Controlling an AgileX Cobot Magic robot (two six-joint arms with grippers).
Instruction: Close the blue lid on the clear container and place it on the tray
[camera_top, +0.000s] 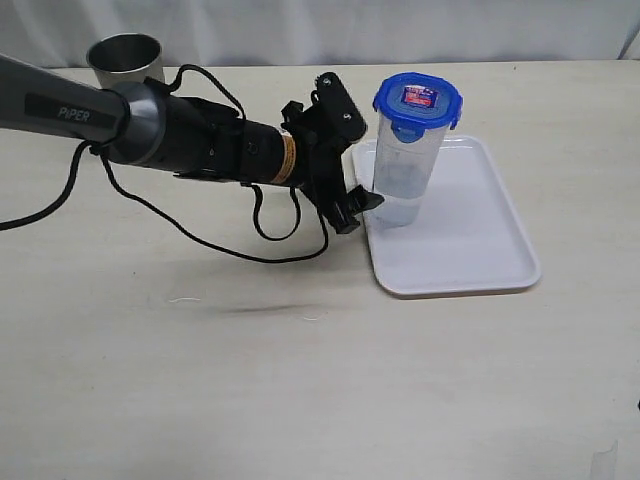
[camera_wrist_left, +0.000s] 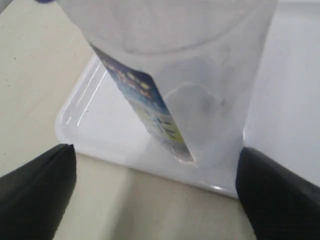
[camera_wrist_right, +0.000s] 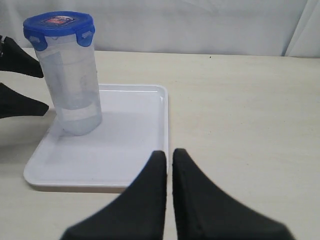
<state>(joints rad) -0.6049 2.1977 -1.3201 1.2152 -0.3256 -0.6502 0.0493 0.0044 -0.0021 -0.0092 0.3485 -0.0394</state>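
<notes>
The clear container stands upright on the left part of the white tray, with the blue lid seated on top and its red-and-white sticker facing up. My left gripper is open just left of it, at the tray's rim, fingers spread and apart from the container wall. In the left wrist view the container with its label rises beyond the gripper. The right wrist view shows the lid, container and tray. My right gripper is shut on nothing.
A grey steel cup stands at the back left, behind the left arm. A black cable loops down from that arm onto the table. The right half of the tray is bare. A white backdrop closes the far side.
</notes>
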